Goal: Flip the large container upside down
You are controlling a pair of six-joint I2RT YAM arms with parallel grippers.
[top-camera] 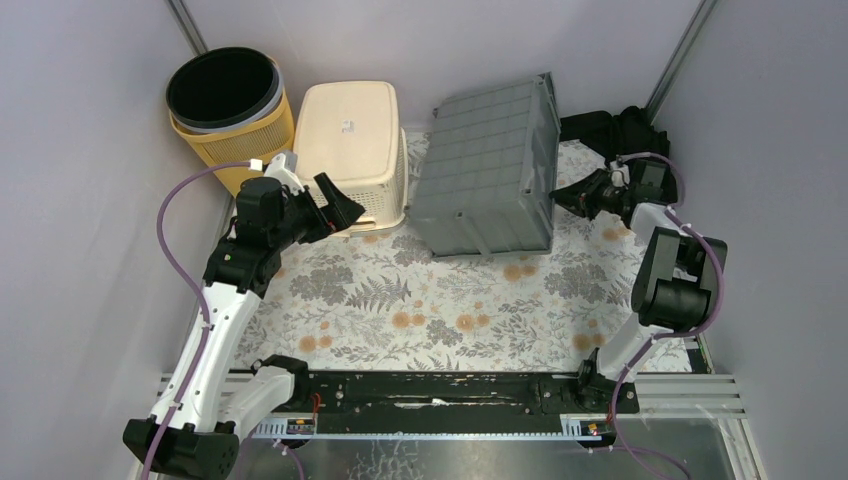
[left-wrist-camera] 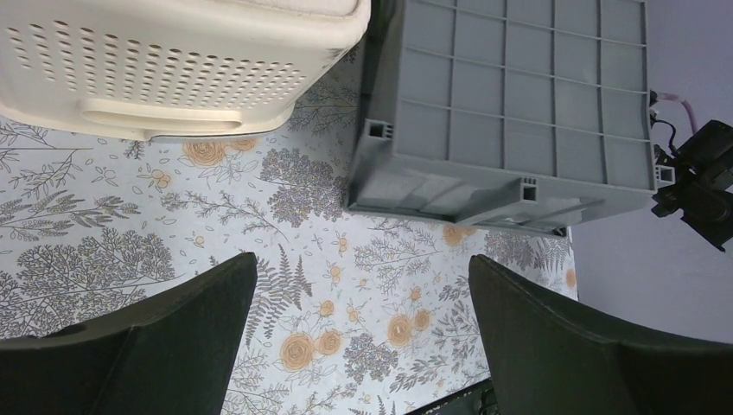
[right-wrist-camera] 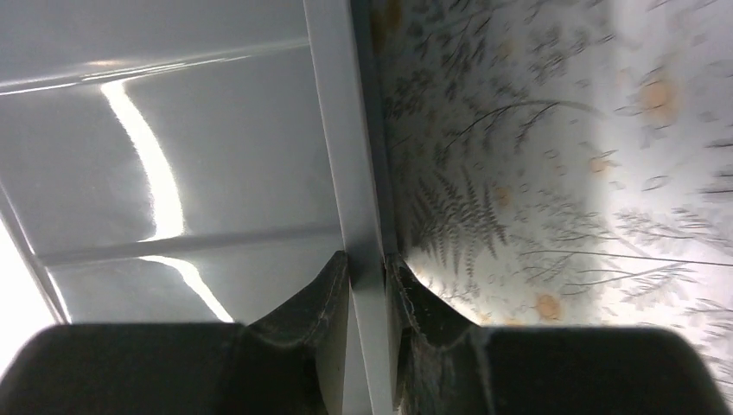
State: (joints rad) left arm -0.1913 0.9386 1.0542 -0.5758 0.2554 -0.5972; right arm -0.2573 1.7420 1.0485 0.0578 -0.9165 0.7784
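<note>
Right wrist view: right gripper clamped on the thin rim of the gray crate. Crate sits tilted at the mat's 1 o'clock, ribbed base up. Flip looks nearly done; next call: ease the held rim down flat. Cream basket crowds its 9 o'clock; floral mat is open at 6 o'clock. Left gripper spread wide, holding nothing.

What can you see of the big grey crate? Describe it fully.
The grey crate looks like moulded plastic. It is rectangular, with a grid of ribs across its base. That base faces up, and the crate sits tilted on the floral cloth, at the back of the table beside the cream basket. The right gripper's fingers pinch a thin wall at its right edge. Its inside looks smooth and glossy.
</note>
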